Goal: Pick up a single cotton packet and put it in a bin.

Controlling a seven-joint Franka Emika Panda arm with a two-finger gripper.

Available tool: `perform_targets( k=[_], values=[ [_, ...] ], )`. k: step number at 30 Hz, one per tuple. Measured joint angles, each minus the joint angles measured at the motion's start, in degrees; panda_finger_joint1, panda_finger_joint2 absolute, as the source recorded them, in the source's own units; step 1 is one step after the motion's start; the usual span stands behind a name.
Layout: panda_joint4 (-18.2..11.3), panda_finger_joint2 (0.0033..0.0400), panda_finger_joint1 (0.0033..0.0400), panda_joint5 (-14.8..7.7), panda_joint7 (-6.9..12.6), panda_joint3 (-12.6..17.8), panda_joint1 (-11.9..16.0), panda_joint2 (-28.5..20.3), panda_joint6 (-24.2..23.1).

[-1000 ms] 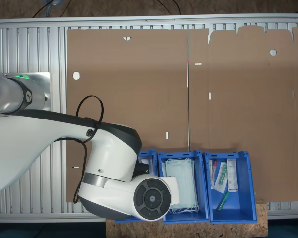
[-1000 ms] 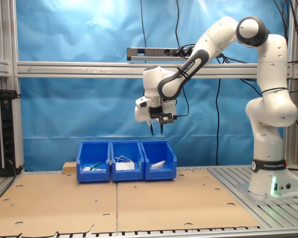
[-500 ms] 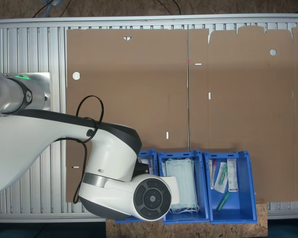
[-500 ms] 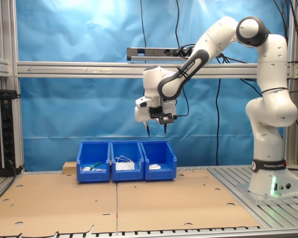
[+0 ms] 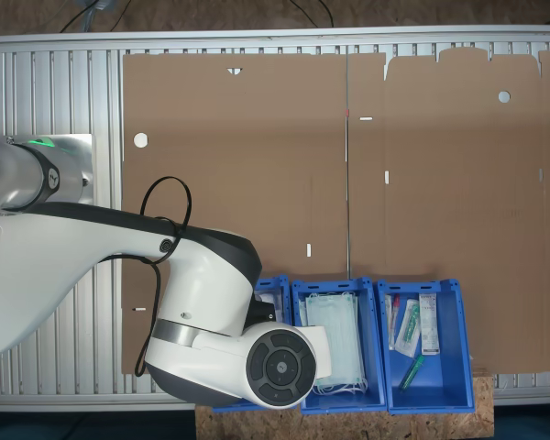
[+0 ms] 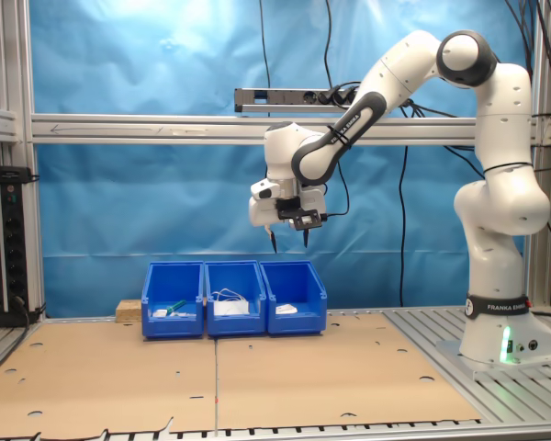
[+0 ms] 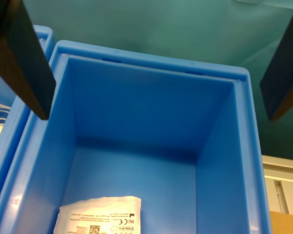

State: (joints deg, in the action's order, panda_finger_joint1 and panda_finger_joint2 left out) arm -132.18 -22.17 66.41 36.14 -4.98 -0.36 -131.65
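Pincer (image 6: 289, 241) hung high over bin (image 6: 293, 296), fingers spread, empty. Cotton packet (image 7: 101, 216) lay inside bin. Drop looked done; next, retreat.

Smooth glossy plastic bin (image 7: 224, 146); matt brown cardboard sheet (image 5: 348, 165).

Blue bins, white arm, brown cardboard, blue backdrop.
Bin (image 7: 224, 146) solid blue; cotton packet (image 7: 100, 215) white with fine black print. Neighbouring bin (image 5: 338, 346) blue, holding pale green face masks (image 5: 335, 341). Arm (image 6: 496, 184) white with black joints; gripper (image 6: 288, 237) fingers (image 7: 19, 58) black. Cardboard sheet (image 5: 348, 183) plain brown, table (image 5: 55, 92) ribbed silver, backdrop (image 6: 147, 202) blue.
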Motion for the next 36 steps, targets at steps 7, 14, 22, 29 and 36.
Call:
perform_targets(
  k=[7,14,22,29,36],
  values=[
    [0.0,0.0399,0.0399,0.0,0.11,0.0,0.0,0.0,0.0],
    [0.0,0.04,0.04,0.0,0.3,0.0,0.0,0.0,0.0],
    [0.0,0.04,0.04,0.0,0.59,0.0,0.0,0.0,0.0],
    [0.0,0.04,0.04,0.0,0.74,0.0,0.0,0.0,0.0],
    [0.0,0.04,0.04,0.0,0.83,0.0,0.0,0.0,0.0]
  ],
)
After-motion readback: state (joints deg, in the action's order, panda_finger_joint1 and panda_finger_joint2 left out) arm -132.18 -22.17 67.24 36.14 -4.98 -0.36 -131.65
